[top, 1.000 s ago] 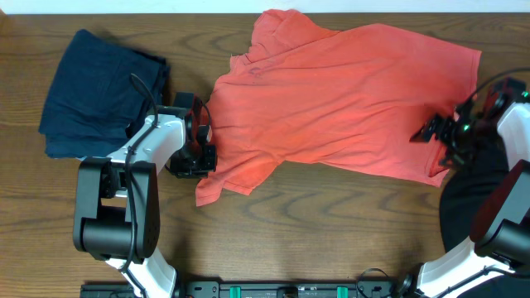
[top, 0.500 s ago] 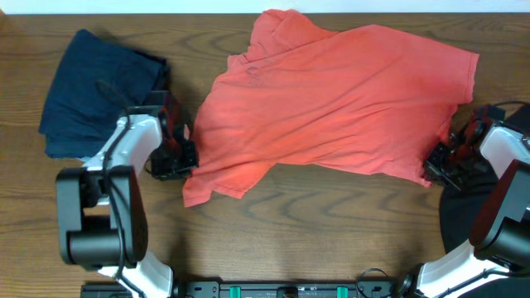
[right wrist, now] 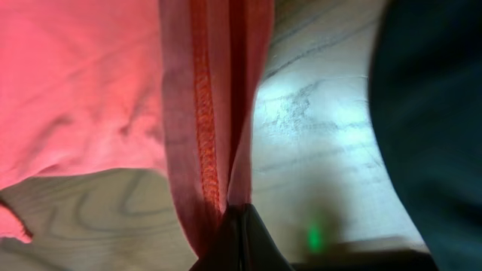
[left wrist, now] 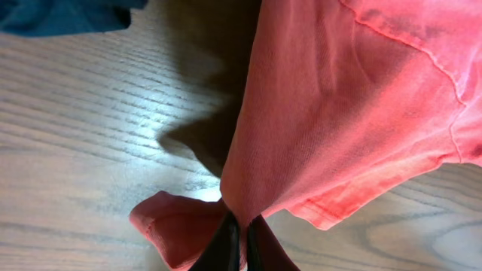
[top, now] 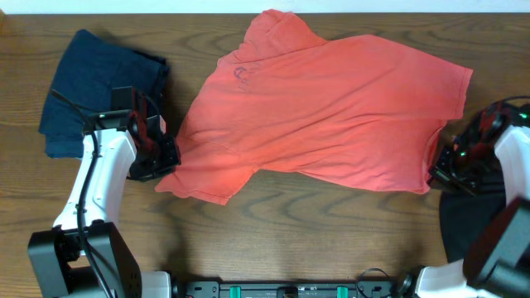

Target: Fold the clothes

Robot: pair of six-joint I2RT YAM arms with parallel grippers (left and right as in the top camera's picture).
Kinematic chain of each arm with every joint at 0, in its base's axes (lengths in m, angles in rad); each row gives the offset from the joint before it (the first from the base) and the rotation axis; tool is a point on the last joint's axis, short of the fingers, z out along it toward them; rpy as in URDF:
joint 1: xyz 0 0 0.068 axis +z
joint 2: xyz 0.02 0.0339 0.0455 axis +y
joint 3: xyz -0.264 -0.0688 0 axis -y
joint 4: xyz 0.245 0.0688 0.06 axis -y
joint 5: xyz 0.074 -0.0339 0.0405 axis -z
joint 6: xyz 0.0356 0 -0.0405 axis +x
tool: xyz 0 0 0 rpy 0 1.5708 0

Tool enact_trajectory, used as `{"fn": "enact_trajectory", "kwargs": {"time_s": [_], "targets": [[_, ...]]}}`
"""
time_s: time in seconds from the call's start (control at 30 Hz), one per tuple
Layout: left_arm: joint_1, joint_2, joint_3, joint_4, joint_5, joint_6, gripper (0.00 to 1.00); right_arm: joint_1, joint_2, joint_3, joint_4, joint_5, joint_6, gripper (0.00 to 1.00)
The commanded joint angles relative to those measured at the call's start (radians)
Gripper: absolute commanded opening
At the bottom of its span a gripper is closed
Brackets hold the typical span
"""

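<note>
Both grips look set here. The left gripper [top: 166, 155] is clamped fully shut on the coral-red T-shirt [top: 323, 116]. In the left wrist view a bunched edge of cloth is pinched right at the tips, with a small flap curled under just beside them. The right gripper [top: 438, 170] is closed tight too, and the stitched hem is caught between its tips in the right wrist view. The shirt is stretched across the table [top: 315, 248] between the two grippers, with the collar at the left edge. The cloth is rumpled, and a diagonal crease runs inward from the left gripper.

So the step in hand is judged to be spreading or tensioning the shirt before any fold is made. It's best done with the two grips drawn apart evenly and kept low, so the cloth is pulled flat rather than lifted into a sag. The left grip seems to be on bunched material, not a clean corner, so a gentle pull is advised or the layers may slip out. The navy garment [top: 99, 83] sits just outboard of the left gripper and the black garment [top: 476, 223] right beside the right one — neither should be snagged or dragged along.
</note>
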Motion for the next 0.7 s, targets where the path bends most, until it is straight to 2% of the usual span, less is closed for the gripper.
{"fn": "enact_trajectory", "kwargs": {"time_s": [0.0, 0.2, 0.6, 0.63, 0.67], "targets": [[0.005, -0.030, 0.023, -0.024, -0.006, -0.010, 0.06, -0.011, -0.111, 0.029, -0.040, 0.090, 0.014, 0.01], [0.035, -0.052, 0.023, -0.095, -0.021, -0.010, 0.06, -0.045, -0.255, 0.033, -0.140, 0.320, 0.095, 0.01], [0.089, -0.108, 0.023, -0.190, -0.020, -0.005, 0.06, -0.165, -0.344, 0.033, -0.196, 0.286, 0.093, 0.01], [0.089, -0.116, 0.023, -0.198, -0.020, -0.005, 0.06, -0.165, -0.344, 0.033, -0.195, 0.286, 0.093, 0.04], [0.089, -0.124, 0.023, -0.209, -0.020, -0.003, 0.06, -0.165, -0.344, 0.033, -0.194, 0.286, 0.093, 0.14]]}}
